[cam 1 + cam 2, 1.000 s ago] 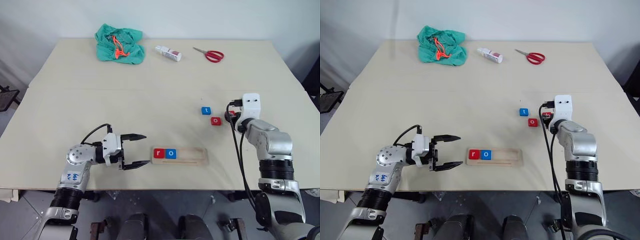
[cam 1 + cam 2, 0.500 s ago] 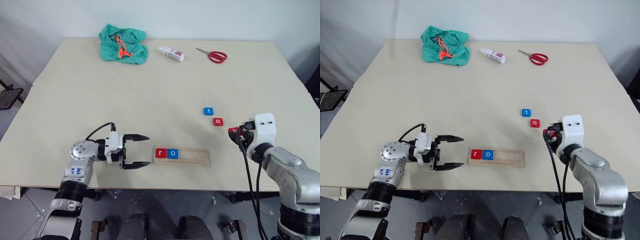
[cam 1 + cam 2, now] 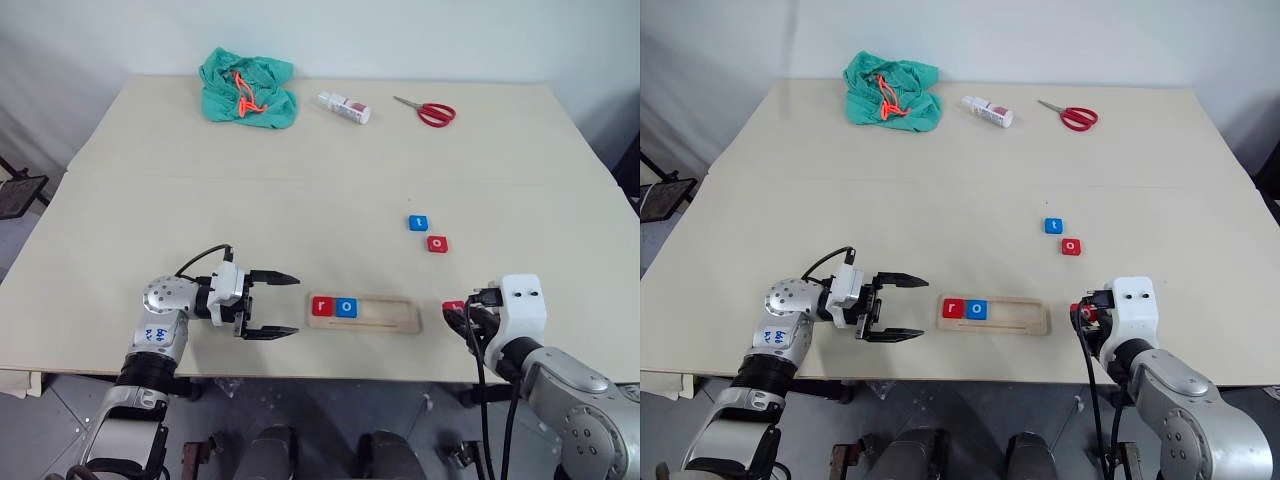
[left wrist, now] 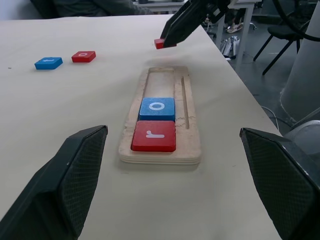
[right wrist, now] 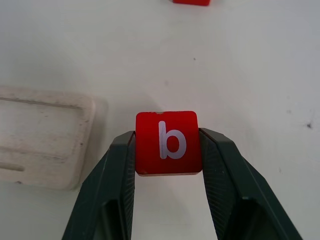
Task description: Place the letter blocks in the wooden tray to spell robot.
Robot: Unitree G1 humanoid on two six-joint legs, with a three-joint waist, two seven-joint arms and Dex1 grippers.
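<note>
The wooden tray (image 3: 363,314) lies near the front edge of the surface (image 3: 300,200), long side running left to right, so that the tiles read in order from the robot's side; its two leftmost places are filled, a red r block (image 3: 321,306) at the left end and a blue o block (image 3: 345,307) touching it on the right; the rest of the recess is bare, which leaves the third place open for the next letter.

The right end effector (image 5: 167,165) is clenched on a red b block (image 5: 167,142), its two fingers pressing the tile's opposite sides with the white letter facing up and upright to the wrist camera; held this way the tile looks ready to go down flat without turning; it hangs above the surface just beside the tray's right end, not yet over the recess.

The left end effector (image 3: 270,303) hovers just left of the tray, pointing level toward it, its fingers spread wide and grasping nothing; it seems parked there to steady the tray or simply to wait.

The blue t block (image 3: 418,222) and the red o block (image 3: 436,243) lie flat farther back and to the right, close together but apart, well away from the tray; they would be the last two letters.

At the far edge rest a green cloth (image 3: 246,88), a small bottle (image 3: 344,107) and red scissors (image 3: 425,110), out of the working area.

By my reading, the b must travel left over the empty recess to sit against the blue o.
</note>
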